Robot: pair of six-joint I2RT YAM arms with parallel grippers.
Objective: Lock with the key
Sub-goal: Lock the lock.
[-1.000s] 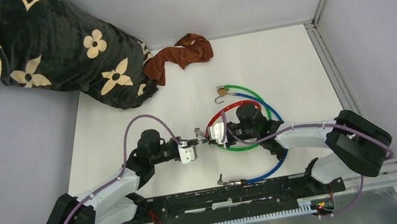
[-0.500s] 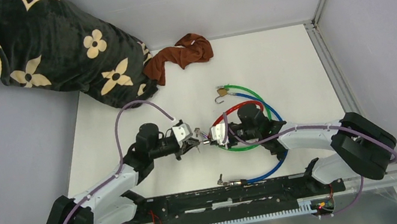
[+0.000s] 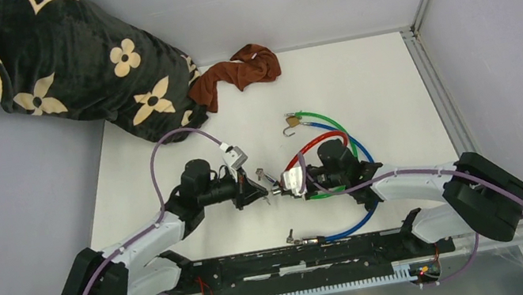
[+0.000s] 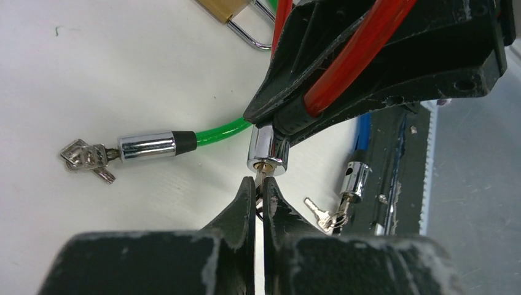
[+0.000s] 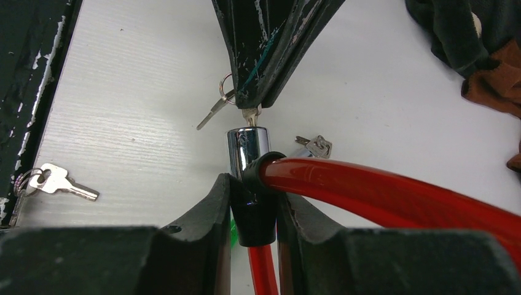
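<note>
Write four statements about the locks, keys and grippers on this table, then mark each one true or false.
1. The left gripper is shut on a key that sits in the end of the red cable lock. True.
2. The green cable has a bunch of keys at its chrome end. True.
3. The right gripper holds the green cable. False: it grips the red cable lock at its black collar, and the green cable lies on the table.
4. The brass padlock rests on the brown cloth. False: it lies on the bare table by the cable loops, apart from the cloth.
</note>
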